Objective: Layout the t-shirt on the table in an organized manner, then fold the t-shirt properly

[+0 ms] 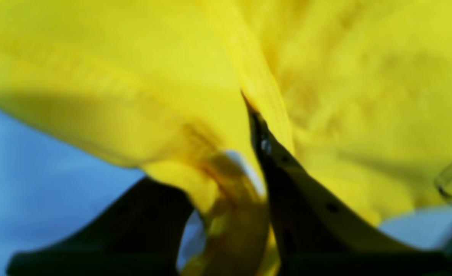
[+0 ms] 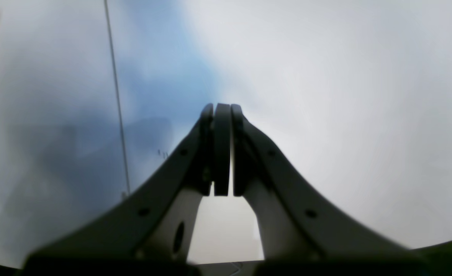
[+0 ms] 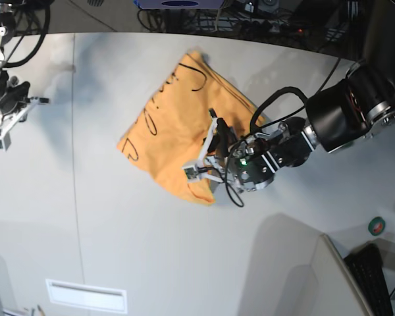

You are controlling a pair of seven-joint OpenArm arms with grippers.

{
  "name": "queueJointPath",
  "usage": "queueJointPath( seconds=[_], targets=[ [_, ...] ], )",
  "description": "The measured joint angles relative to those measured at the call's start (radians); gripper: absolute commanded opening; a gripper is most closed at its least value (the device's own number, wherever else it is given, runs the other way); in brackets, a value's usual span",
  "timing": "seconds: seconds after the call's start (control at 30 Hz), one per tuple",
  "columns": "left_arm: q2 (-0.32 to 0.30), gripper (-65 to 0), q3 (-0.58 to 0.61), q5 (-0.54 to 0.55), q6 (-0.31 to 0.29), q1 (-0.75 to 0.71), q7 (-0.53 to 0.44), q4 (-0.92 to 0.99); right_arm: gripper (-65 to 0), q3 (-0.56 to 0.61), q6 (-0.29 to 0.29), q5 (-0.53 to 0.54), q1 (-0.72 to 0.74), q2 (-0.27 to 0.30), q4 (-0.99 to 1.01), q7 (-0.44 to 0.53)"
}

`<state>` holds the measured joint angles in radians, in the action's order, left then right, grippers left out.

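Table (image 3: 151, 250) open all round t-shirt (image 3: 171, 125); cables beyond far edge.

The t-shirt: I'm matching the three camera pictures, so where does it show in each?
Left wrist: the t-shirt fills the top and middle, pinched in the left end effector.
Right wrist: just a sliver at the upper left edge.
Base: centre, lettering up.
Shared landmark: the table, whose dark seam shows again in the base view.

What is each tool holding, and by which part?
Left tool pinches the shirt at a fabric fold near its lower edge; right tool is shut and empty.
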<state>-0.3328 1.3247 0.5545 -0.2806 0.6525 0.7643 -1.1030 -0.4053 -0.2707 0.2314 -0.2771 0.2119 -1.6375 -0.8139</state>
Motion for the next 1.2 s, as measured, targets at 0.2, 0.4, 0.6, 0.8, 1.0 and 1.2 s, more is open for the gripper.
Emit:
queueJointPath(
  seconds=[0.2, 0.4, 0.6, 0.8, 1.0, 1.2],
  targets=[
    [0.139, -65.0, 0.164, -0.264, -0.008, 0.043, -0.18, 0.04, -65.0, -0.011, 0.0, -0.003, -0.001, -0.002, 0.008, 0.0],
    [0.274, -65.0, 0.142, -0.412, -0.015, 0.018, -0.249, 0.155, -65.0, -0.04, 0.0, 0.0, -0.006, -0.005, 0.008, -0.013],
    [0.343, -65.0, 0.135, -0.488, -0.09, 0.026, -0.344, 0.26, -65.0, -0.047, 0.0, -0.003, -0.006, -0.003, 0.008, -0.013],
    [0.369, -65.0, 0.135, -0.51, -0.094, 0.024, -0.357, 0.273, -65.0, -0.047, 0.0, -0.002, -0.003, -0.006, 0.044, -0.008],
    [0.369, -65.0, 0.135, -0.509, -0.094, 0.024, -0.357, 0.273, -65.0, -0.047, 0.0, -0.003, -0.004, -0.006, 0.055, -0.008],
    [0.369, -65.0, 0.135, -0.509, -0.095, 0.026, -0.357, 0.272, -65.0, -0.042, 0.0, -0.003, 0.0, -0.006, 0.055, -0.008]
  ],
)
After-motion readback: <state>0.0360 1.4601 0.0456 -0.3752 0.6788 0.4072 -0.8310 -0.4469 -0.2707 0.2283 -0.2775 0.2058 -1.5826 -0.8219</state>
